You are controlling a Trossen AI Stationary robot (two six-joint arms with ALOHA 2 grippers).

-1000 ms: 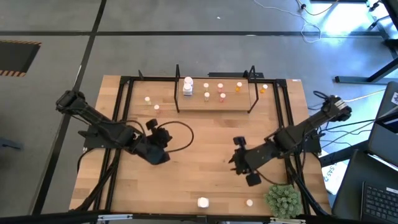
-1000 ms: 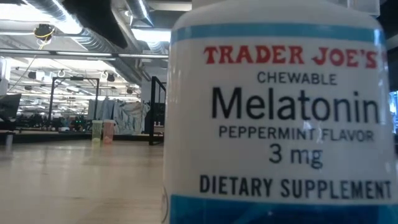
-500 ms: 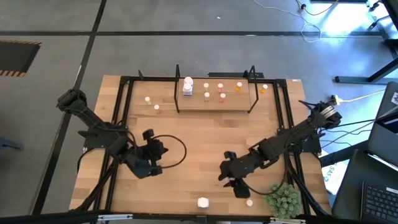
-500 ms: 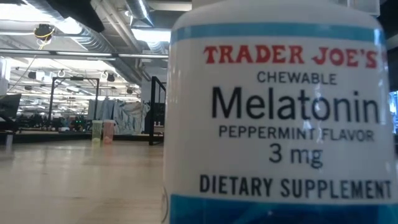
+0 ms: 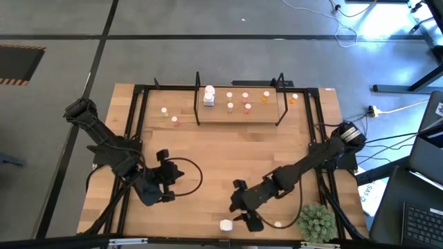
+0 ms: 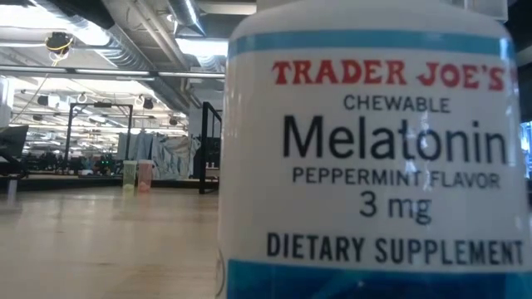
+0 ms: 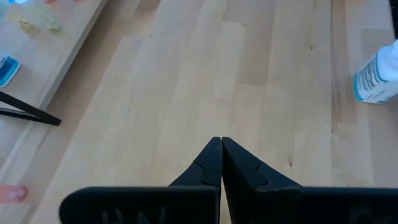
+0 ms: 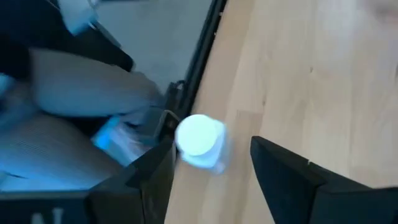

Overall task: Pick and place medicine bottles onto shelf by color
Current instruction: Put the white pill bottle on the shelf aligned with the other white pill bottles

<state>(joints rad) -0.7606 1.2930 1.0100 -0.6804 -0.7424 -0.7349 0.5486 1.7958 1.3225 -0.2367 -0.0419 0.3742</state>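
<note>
Overhead view of the wooden table [image 5: 228, 155] with both arms over its near half; the right gripper [image 5: 243, 216] reaches toward the near edge, still well above the table, near a chunky white bottle [image 5: 225, 225] that stands upright there; in the right wrist view the same white bottle [image 8: 200, 140] shows between the two dark fingers [image 8: 292, 177], which stand apart on either side of it and do not clamp it; neither finger touches the bottle; the left gripper [image 5: 166, 188] waits over the left part of the table, well apart from any bottle, and the left wrist view shows its jaws pressed together on nothing; the shelf [image 5: 239, 114] stands at the far side of the table, its black end frames upright, and carries a white bottle with a blue band [image 5: 209, 96], a pale bottle [image 5: 230, 106], pink bottles [image 5: 245, 105] and an orange bottle [image 5: 266, 97]; two small bottles [image 5: 169, 115] stand on the table left of the shelf and another orange one [image 5: 294, 99] just right of it; a small pale bottle [image 5: 278, 225] stands near the green plant [image 5: 315, 221]; the low view is filled by the label of a large white bottle [image 6: 374, 158] close to the camera.
</note>
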